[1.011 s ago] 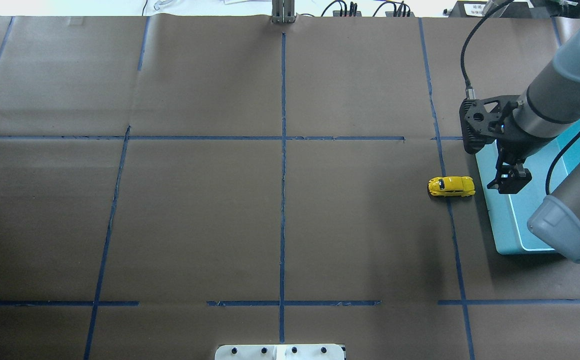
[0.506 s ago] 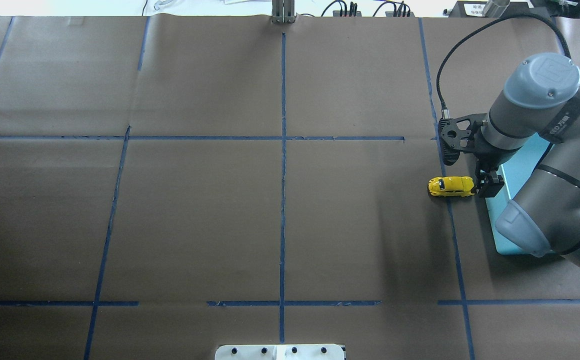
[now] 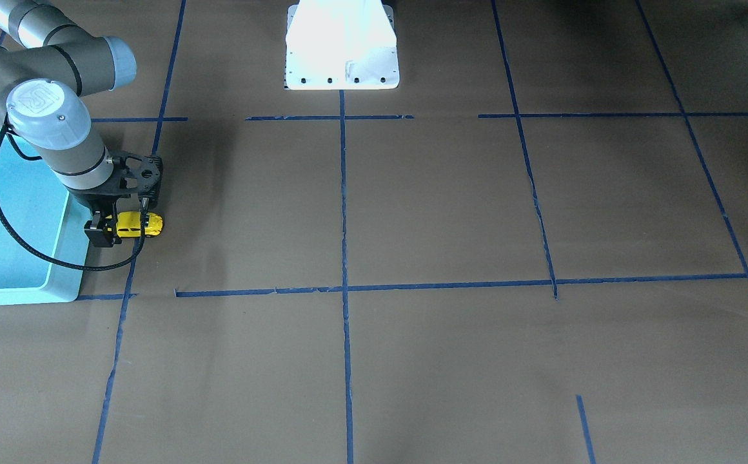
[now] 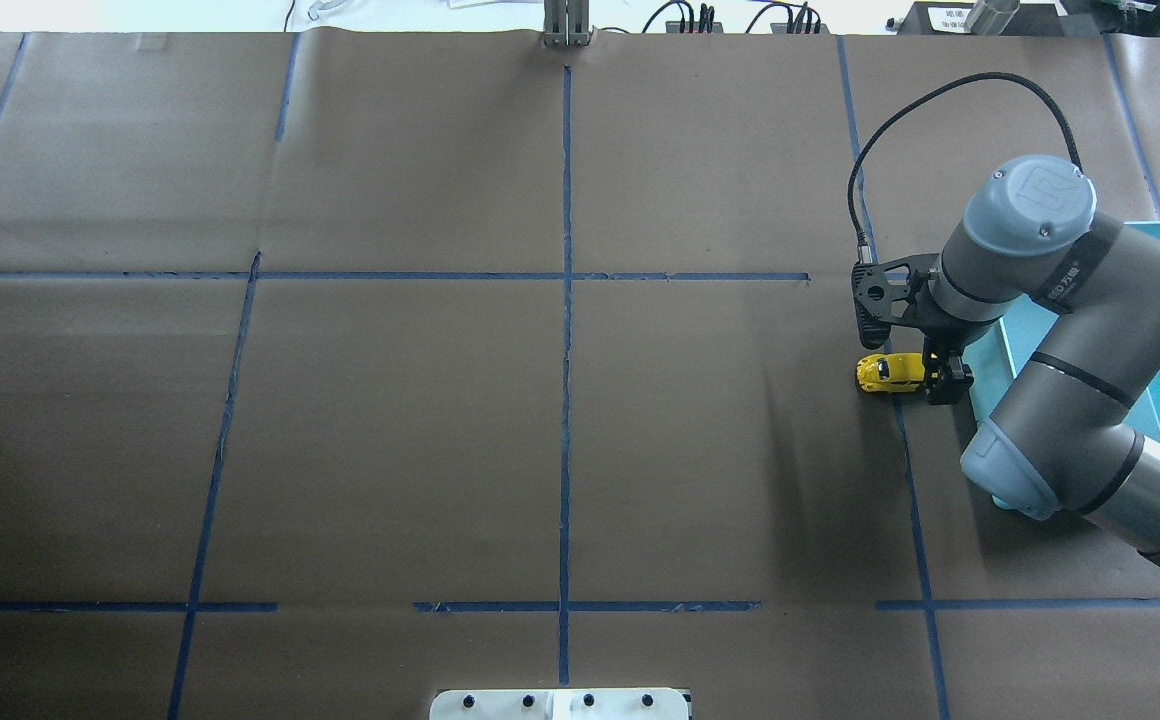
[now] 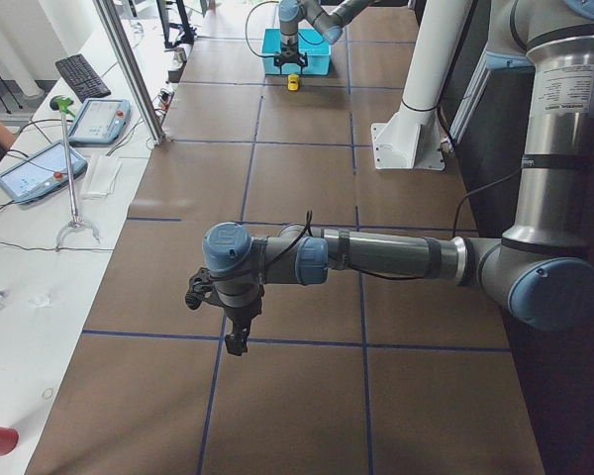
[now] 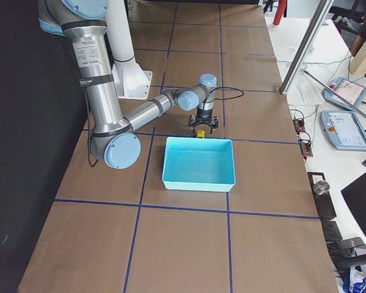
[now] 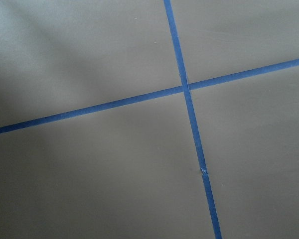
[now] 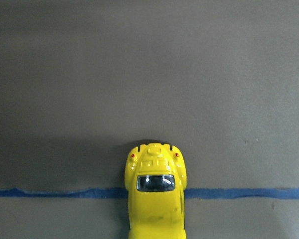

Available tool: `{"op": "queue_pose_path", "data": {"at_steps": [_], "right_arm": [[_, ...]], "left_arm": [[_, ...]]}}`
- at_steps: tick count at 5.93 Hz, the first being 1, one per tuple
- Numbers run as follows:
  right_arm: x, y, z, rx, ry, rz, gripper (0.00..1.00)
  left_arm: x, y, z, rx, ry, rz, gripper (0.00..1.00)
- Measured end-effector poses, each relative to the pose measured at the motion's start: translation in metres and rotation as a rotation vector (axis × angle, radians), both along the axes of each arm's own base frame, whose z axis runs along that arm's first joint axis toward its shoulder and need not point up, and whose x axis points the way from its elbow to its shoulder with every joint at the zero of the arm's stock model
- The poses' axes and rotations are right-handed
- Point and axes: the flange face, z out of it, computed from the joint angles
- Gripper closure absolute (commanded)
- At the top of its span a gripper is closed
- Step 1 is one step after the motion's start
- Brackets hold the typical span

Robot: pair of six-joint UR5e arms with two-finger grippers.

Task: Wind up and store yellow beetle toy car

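A brown paper-covered table [image 4: 390,430] is marked into squares by blue tape lines [image 4: 566,400]. The yellow beetle toy car [image 4: 888,373] sits on its wheels on the table's right side in the overhead view. It lies across one tape line, just left of the light blue bin [image 3: 19,296].

The right arm bends down over the car. The right gripper [image 4: 946,383] is at the end of the car nearest the bin, touching it or very nearly so. Its black fingers hide that end, but they are spread open, not closed or clamped on the toy. The right wrist camera looks straight down on the car's roof and rear window, with bare paper beyond.

The left arm stretches high over the table's left end, well apart from the car. The left gripper [image 5: 236,339] points down above a tape line. You cannot judge its grip from this side view.
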Motion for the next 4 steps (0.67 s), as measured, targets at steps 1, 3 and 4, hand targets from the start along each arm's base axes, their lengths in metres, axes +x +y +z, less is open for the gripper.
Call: {"op": "queue_pose_path", "data": {"at_steps": [1,3,4], "right_arm": [[-0.008,0.004,0.006,-0.005,0.003,-0.013,0.01],[-0.018,0.008,0.016,-0.013,0.013,-0.032,0.4],[-0.02,0.008,0.018,-0.015,0.015,-0.034,0.87]], "left_arm": [[0.003,0.0,-0.002,-0.033,0.035,-0.039,0.0],[0.007,-0.001,-0.012,-0.076,0.097,-0.098,0.0],[0.007,-0.002,-0.014,-0.077,0.103,-0.102,0.0]]}}
